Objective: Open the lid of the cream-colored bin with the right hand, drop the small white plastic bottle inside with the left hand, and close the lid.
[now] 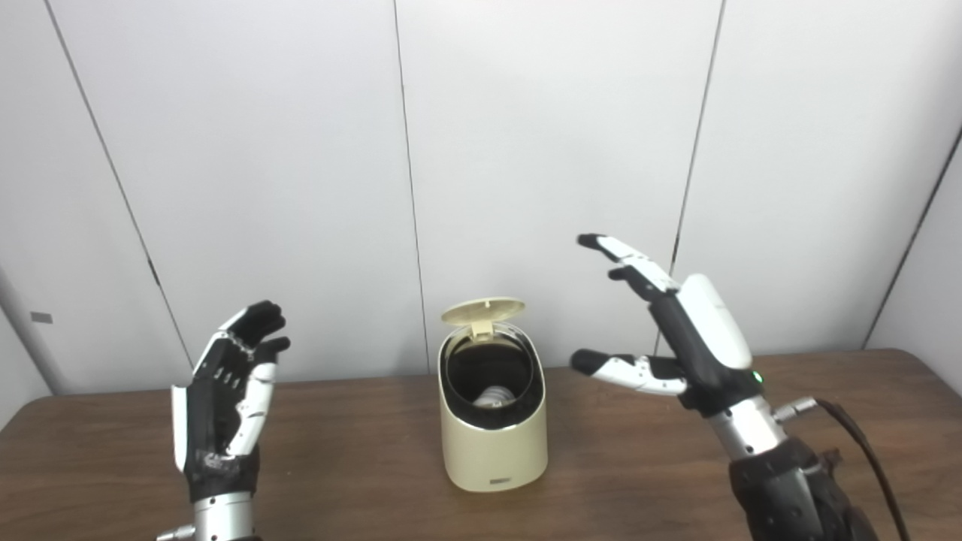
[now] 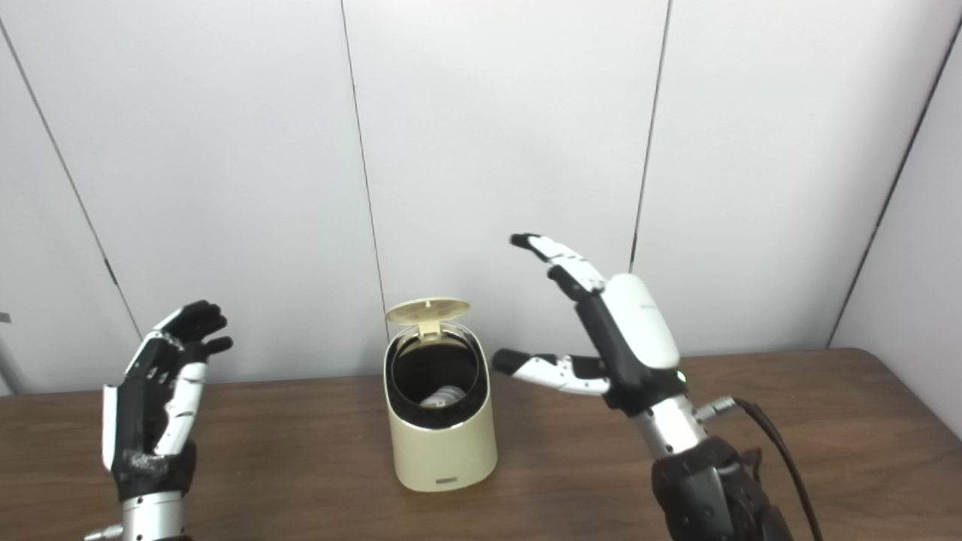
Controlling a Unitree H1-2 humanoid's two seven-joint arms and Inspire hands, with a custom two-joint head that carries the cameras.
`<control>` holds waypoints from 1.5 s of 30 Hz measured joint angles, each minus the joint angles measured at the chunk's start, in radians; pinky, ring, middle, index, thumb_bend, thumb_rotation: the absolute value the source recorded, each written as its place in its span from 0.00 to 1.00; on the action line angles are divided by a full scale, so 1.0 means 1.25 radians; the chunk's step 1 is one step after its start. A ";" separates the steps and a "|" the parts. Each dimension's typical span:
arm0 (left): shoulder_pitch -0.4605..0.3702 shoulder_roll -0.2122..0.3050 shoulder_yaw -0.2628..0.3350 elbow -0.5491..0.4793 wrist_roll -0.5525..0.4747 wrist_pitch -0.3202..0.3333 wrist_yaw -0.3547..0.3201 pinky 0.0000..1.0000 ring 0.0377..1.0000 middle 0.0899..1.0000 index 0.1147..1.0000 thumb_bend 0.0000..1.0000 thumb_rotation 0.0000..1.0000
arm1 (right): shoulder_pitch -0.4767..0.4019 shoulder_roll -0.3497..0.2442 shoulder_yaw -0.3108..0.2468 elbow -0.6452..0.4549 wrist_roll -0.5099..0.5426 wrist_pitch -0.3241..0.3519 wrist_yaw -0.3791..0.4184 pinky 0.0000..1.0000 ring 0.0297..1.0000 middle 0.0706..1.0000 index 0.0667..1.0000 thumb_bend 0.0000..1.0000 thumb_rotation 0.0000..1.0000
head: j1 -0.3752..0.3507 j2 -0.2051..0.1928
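Observation:
The cream-colored bin (image 1: 492, 443) stands on the wooden table (image 1: 361, 466) at the centre. Its lid (image 1: 482, 311) is swung up and open at the back. The small white plastic bottle (image 1: 492, 397) lies inside the bin, partly hidden by the dark inner rim. My left hand (image 1: 229, 394) is raised at the left, open and empty, well apart from the bin. My right hand (image 1: 669, 330) is raised to the right of the bin, open and empty, fingers stretched up and left, thumb pointing toward the bin without touching it.
A grey panelled wall (image 1: 526, 150) stands close behind the table. A black cable (image 1: 864, 451) runs from my right wrist. Bare tabletop lies on both sides of the bin.

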 measured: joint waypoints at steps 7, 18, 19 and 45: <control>-0.003 -0.018 0.013 0.006 0.023 0.000 -0.010 0.68 0.73 0.71 0.68 0.39 0.76 | -0.109 -0.037 0.062 -0.002 -0.059 0.069 0.124 0.95 1.00 0.95 0.93 0.85 0.92 | 0.001 -0.004; -0.004 -0.023 0.011 0.008 0.057 0.000 -0.015 0.69 0.73 0.69 0.65 0.39 0.82 | -0.229 -0.054 0.149 0.051 -0.097 0.106 0.250 1.00 1.00 0.93 0.90 0.95 0.91 | 0.007 -0.007; -0.004 -0.023 0.011 0.008 0.057 0.000 -0.015 0.69 0.73 0.69 0.65 0.40 0.82 | -0.236 -0.055 0.154 0.059 -0.099 0.106 0.257 1.00 1.00 0.93 0.90 0.96 0.91 | 0.007 -0.007; -0.007 -0.029 0.011 0.008 0.061 0.000 -0.015 0.71 0.73 0.68 0.62 0.43 0.84 | -0.315 -0.056 0.233 0.227 -0.152 0.144 0.369 0.99 1.00 0.92 0.89 0.97 0.95 | 0.011 -0.009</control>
